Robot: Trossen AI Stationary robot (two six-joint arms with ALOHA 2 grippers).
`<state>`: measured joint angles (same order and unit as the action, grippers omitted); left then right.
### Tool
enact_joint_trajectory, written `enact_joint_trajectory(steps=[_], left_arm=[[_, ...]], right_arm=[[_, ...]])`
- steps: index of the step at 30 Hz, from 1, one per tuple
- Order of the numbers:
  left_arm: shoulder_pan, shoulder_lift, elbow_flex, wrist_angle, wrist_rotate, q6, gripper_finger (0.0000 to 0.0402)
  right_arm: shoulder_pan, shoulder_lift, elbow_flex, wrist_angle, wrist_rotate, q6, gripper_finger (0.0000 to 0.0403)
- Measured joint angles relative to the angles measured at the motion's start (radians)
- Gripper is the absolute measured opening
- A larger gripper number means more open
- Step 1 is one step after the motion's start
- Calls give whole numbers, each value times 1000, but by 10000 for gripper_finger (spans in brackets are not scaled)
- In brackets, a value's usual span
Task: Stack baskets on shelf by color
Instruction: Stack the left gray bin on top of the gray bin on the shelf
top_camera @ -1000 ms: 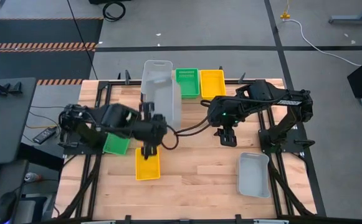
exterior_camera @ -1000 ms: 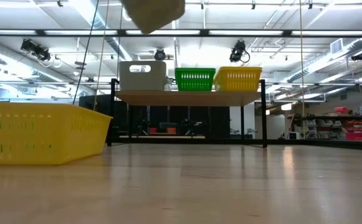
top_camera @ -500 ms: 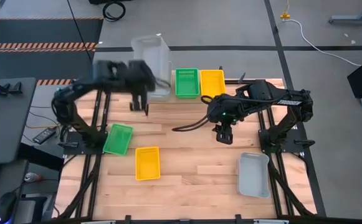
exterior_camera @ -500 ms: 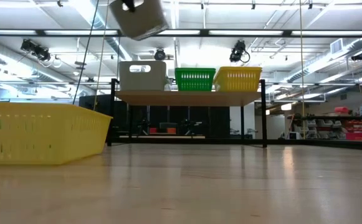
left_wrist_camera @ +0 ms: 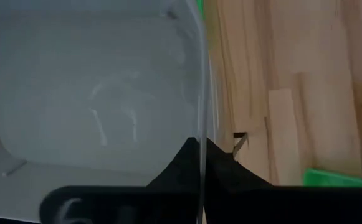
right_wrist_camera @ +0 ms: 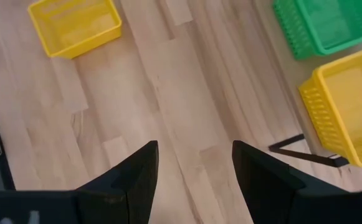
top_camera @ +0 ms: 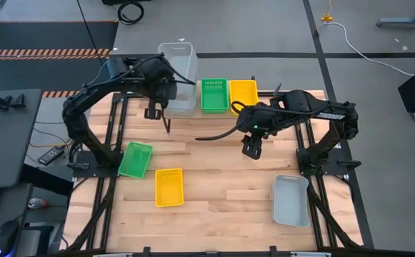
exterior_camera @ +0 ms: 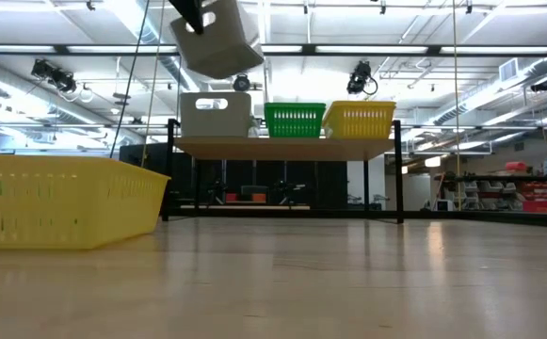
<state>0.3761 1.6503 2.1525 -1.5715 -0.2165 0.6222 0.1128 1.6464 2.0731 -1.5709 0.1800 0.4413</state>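
Observation:
My left gripper [top_camera: 166, 89] is shut on a light grey basket [top_camera: 177, 71] and holds it in the air over the shelf's left end; the low view shows this basket [exterior_camera: 215, 40] tilted. Beneath it another grey basket [exterior_camera: 215, 115] rests on the shelf [exterior_camera: 282, 146], beside a green basket [top_camera: 215, 95] and a yellow basket [top_camera: 243, 95]. My right gripper [top_camera: 250, 148] is open above the middle of the table. On the tabletop lie a green basket [top_camera: 136, 158], a yellow basket [top_camera: 169, 187] and a grey basket [top_camera: 291, 200]. My left gripper [left_wrist_camera: 202, 163] pinches a side wall of the grey basket at its rim [left_wrist_camera: 202, 118], with one finger inside the basket and one outside. The basket is lifted clear and tilted, above the grey basket on the shelf.
The shelf stands at the table's far edge on thin black legs [right_wrist_camera: 305, 152]. Bare wood lies between the shelf and the loose baskets, under my right gripper [right_wrist_camera: 196, 180]. Black frame rails run along the left and right sides.
My left arm has swung the grey basket from above the table's middle toward the far edge and the left, to above the shelf's left end, keeping it at about the same height. My right gripper has drifted slightly toward the far edge and stayed open.

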Motion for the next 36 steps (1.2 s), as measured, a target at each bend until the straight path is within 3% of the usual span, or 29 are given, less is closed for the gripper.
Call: enact_joint_trajectory(steps=[15, 36], left_arm=[[49, 116, 0, 1, 80, -82, 3], [71, 128, 0, 1, 99, -90, 4]], right_arm=[[0, 0, 0, 0, 0, 4, 211], [0, 0, 0, 0, -1, -17, 211]])
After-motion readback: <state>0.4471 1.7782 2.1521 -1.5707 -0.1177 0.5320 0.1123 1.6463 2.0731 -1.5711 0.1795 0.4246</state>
